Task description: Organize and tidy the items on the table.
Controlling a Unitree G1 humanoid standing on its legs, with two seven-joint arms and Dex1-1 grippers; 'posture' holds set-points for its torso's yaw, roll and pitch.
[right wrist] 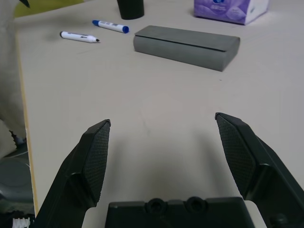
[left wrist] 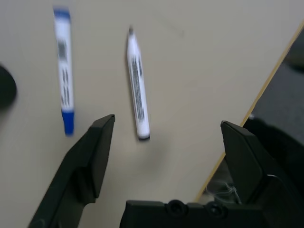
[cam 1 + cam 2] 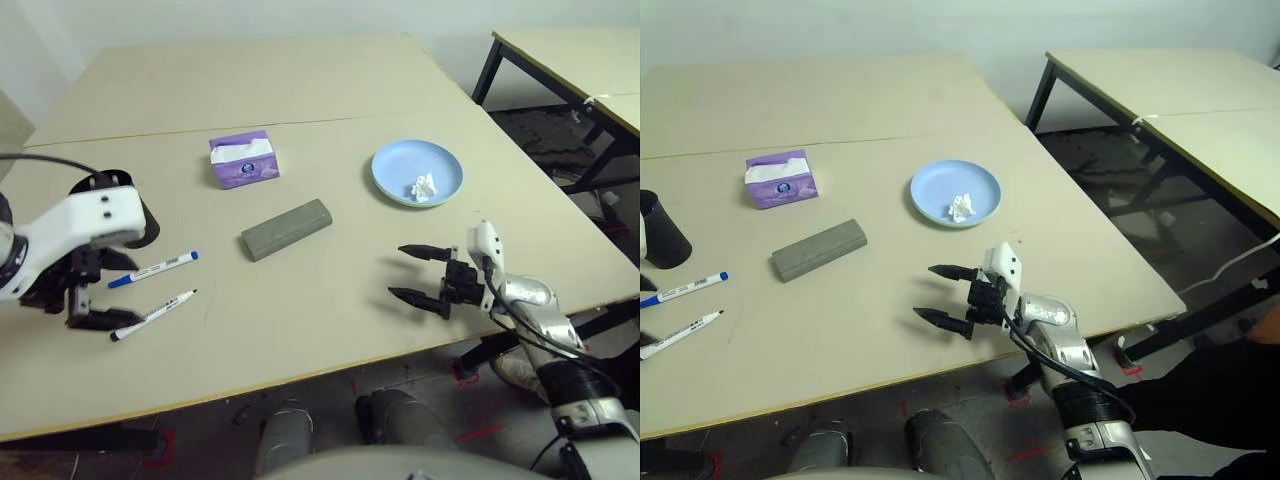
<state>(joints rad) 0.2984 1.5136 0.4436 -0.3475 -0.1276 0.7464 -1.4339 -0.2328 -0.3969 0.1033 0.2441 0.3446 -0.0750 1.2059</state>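
My left gripper (image 3: 115, 292) is open just above the table (image 3: 330, 300) at its front left, nothing between its fingers. The black-capped marker (image 3: 152, 315) lies right in front of it, and the blue-capped marker (image 3: 152, 269) lies beside that one. Partly hidden behind my left wrist is the black cup (image 3: 660, 230). The grey-green glasses case (image 3: 286, 228) lies mid-table, with the purple tissue box (image 3: 243, 159) beyond it. A crumpled tissue (image 3: 424, 187) rests on the light blue plate (image 3: 395, 160). My right gripper (image 3: 410, 273) hovers open and empty near the front right edge.
A second beige table (image 3: 580, 50) with black legs stands to the right across a gap of floor. The table's front edge (image 3: 300, 375) runs close to both grippers. Bare tabletop lies between the case and my right gripper.
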